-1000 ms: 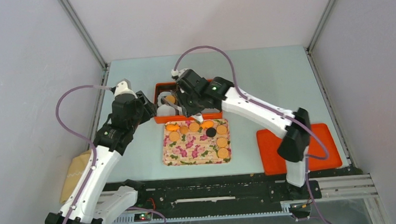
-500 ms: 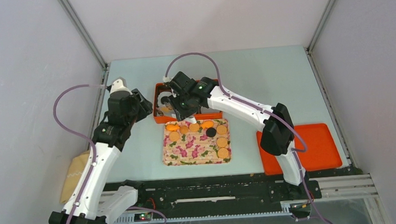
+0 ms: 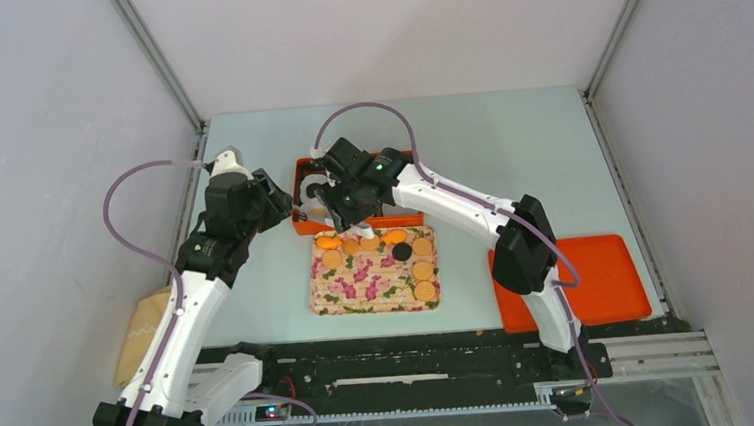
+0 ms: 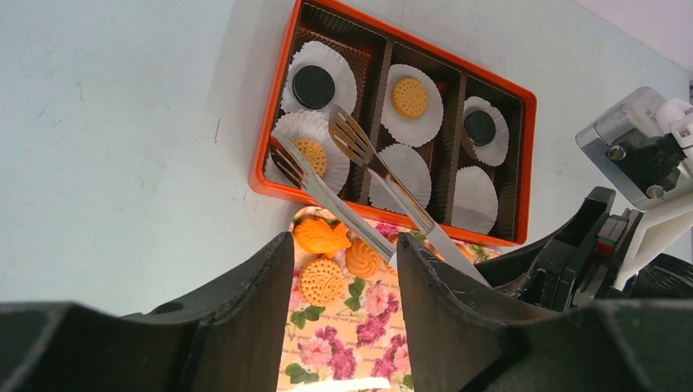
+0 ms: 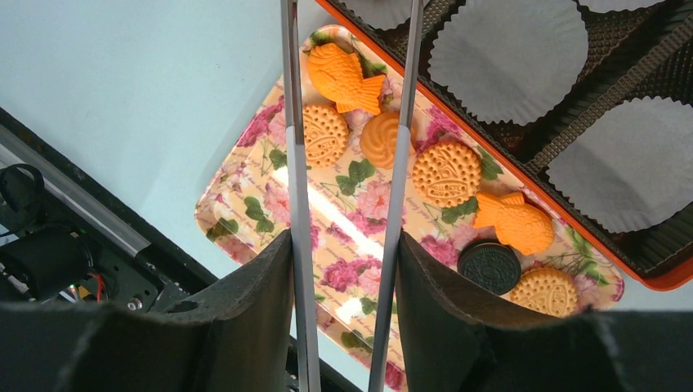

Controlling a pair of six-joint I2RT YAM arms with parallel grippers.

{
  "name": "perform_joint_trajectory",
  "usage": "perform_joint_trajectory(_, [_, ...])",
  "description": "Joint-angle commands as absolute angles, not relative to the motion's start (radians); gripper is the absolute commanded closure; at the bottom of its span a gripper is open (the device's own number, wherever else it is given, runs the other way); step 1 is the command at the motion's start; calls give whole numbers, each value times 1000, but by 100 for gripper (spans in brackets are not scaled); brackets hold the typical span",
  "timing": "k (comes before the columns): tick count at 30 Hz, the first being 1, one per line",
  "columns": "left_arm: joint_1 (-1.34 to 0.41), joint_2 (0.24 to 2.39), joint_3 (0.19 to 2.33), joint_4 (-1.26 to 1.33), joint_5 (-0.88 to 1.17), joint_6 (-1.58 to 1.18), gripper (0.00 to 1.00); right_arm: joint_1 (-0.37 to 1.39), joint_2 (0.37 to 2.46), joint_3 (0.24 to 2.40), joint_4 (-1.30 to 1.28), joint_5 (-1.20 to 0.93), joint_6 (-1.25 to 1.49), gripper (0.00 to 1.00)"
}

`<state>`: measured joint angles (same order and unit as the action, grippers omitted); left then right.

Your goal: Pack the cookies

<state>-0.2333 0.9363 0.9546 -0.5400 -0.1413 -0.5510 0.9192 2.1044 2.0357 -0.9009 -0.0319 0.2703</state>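
Orange-walled and split into brown compartments, the box (image 3: 404,220) stood on the pale tabletop (image 3: 509,154). Its near wall was just beside the far edge of a floral tray (image 3: 359,296).

We found the cookies (image 5: 445,173) in two places. Most lay flat on the floral tray, along its far edge and right side: golden round ones, two orange fish-shaped ones and one black one. Four more sat in the box, each in a white paper cup (image 4: 400,175). As the left wrist view showed them, these were:
- a black one in the far left cup
- a golden one in the near left cup
- a golden one in the far middle cup
- a black one in the far right cup

The right pincer (image 5: 343,241) was clamped on a pair of metal tongs (image 4: 350,139), with one tong arm pressed against each finger. The tongs reached over the near wall into the box. Their tips were spread to either side of the golden cookie in the near left cup. We could not tell whether they touched it.

The left pincer (image 4: 342,243) hung just beside the left end of the box, its jaws apart and nothing between them.

We also noted a flat orange lid (image 3: 609,287), which lay well apart from the box at the right of the tabletop.
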Motion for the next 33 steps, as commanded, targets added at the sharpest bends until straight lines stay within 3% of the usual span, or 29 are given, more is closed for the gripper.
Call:
perform_joint_trajectory(1, [-226, 932, 976, -499, -104, -551, 45, 914, 2088, 2081, -883, -40, 273, 48])
perform_joint_trajectory(7, [-225, 916, 978, -496, -104, -556, 45, 941, 1932, 2004, -873, 47, 286, 50])
perform_joint_trajectory(18, [-226, 894, 942, -476, -72, -590, 46, 1095, 1551, 1603, -863, 158, 384, 51])
perform_joint_trajectory(25, [-226, 878, 923, -473, -59, -605, 46, 1203, 1512, 1395, -842, 133, 492, 51])
perform_joint_trajectory(33, [-226, 850, 928, -487, -60, -607, 46, 1211, 1600, 1364, -794, 161, 491, 52])
